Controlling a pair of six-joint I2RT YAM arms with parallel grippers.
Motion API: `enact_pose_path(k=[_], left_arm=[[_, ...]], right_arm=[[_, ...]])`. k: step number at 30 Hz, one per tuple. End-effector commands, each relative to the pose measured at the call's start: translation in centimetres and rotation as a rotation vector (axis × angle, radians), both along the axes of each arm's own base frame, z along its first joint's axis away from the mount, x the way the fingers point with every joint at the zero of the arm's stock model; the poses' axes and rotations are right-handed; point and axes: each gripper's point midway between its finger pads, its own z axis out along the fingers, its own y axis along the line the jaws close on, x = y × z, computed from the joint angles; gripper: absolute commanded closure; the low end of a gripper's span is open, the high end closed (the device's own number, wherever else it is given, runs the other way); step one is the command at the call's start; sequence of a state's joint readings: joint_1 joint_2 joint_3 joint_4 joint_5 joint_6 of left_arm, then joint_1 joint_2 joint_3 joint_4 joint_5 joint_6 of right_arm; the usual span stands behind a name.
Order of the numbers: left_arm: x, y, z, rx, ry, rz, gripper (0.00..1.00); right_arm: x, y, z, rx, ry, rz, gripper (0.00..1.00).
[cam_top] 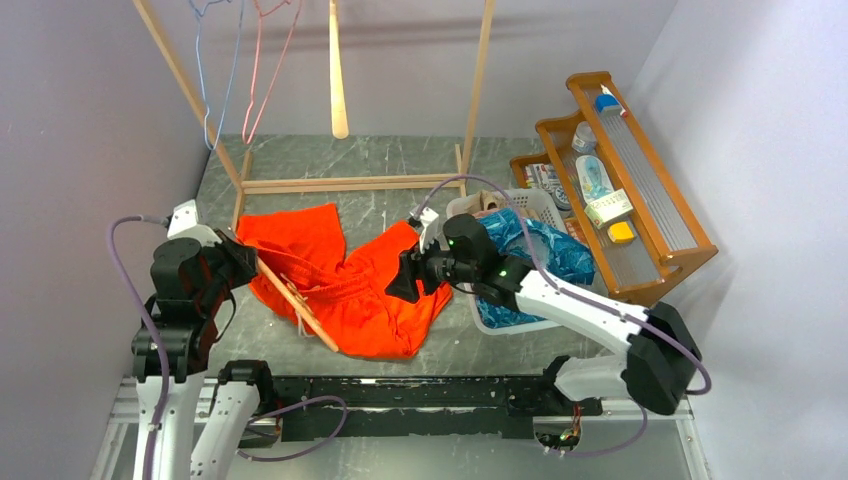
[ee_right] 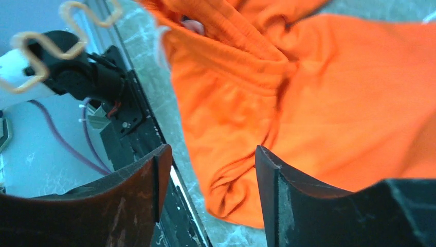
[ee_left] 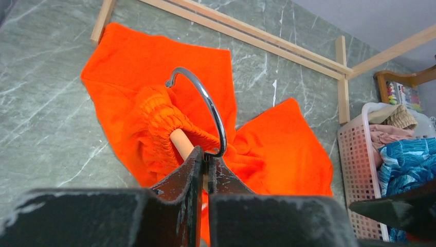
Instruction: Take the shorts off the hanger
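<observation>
Left hand (ee_left: pixel 205 159) clamps hanger (cam_top: pixel 300 305); right hand (ee_right: pixel 212 154) open at shorts' (cam_top: pixel 370 290) 3 o'clock. Risk: bunched waistband (ee_left: pixel 164 121) snags, hanger slips.

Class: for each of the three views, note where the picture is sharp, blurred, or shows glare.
Top external: evenly lit and sharp, orange shorts crisp. Left wrist: its fingers are soft up close, and a bright highlight runs along the metal hanger hook. Right wrist: shorts smeared and soft, dark fingers fairly sharp.

top: high, near side, looking down | wrists: close, low | shared: orange shorts (cam_top: pixel 372 300)
</observation>
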State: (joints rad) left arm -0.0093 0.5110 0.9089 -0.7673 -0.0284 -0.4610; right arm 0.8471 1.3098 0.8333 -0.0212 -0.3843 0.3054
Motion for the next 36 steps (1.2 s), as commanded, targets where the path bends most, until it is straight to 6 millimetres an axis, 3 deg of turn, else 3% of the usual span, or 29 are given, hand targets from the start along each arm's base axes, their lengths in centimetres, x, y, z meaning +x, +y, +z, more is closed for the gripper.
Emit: enact_pose_path(k=[1, 7, 13, 16, 18, 25, 28, 32, 36], left_arm=[[1.8, -0.4, 1.1, -0.048, -0.059, -0.003, 0.93], [2.7, -0.8, -1.0, -0.097, 0.011, 0.008, 0.93], [2.7, -0.4, -2.5, -0.095, 0.059, 0.032, 0.93], [2.6, -0.3, -2.9, -0.095, 0.073, 0.04, 0.93], [2.7, -0.5, -3.1, -0.101, 0.079, 0.035, 0.93], [2.7, -1.1, -3.4, -0.115, 0.086, 0.001, 0.93], [2.7, -1.1, -3.3, -0.113, 0.084, 0.0, 0.93], [2.5, -1.1, -3.1, -0.105, 0.077, -0.004, 0.93], [2.3, -0.9, -2.9, -0.097, 0.071, -0.001, 0.93]], right_arm=[[-1.1, 0.0, 5.9, 0.074, -0.135, 0.052, 0.34], [-4.5, 2.5, 11.0, 0.134, -0.227, 0.175, 0.3], [-7.9, 5.7, 13.1, 0.172, -0.264, 0.28, 0.26], [-9.3, 7.1, 12.6, 0.138, -0.289, 0.325, 0.23], [-9.4, 8.2, 11.1, 0.075, -0.29, 0.326, 0.23], [-8.2, 10.6, 6.4, -0.14, -0.318, 0.232, 0.24], [-6.9, 11.0, 5.6, -0.237, -0.364, 0.145, 0.27], [-5.2, 10.7, 6.0, -0.244, -0.412, 0.043, 0.43], [-4.5, 10.0, 6.3, -0.238, -0.445, 0.001, 0.66]])
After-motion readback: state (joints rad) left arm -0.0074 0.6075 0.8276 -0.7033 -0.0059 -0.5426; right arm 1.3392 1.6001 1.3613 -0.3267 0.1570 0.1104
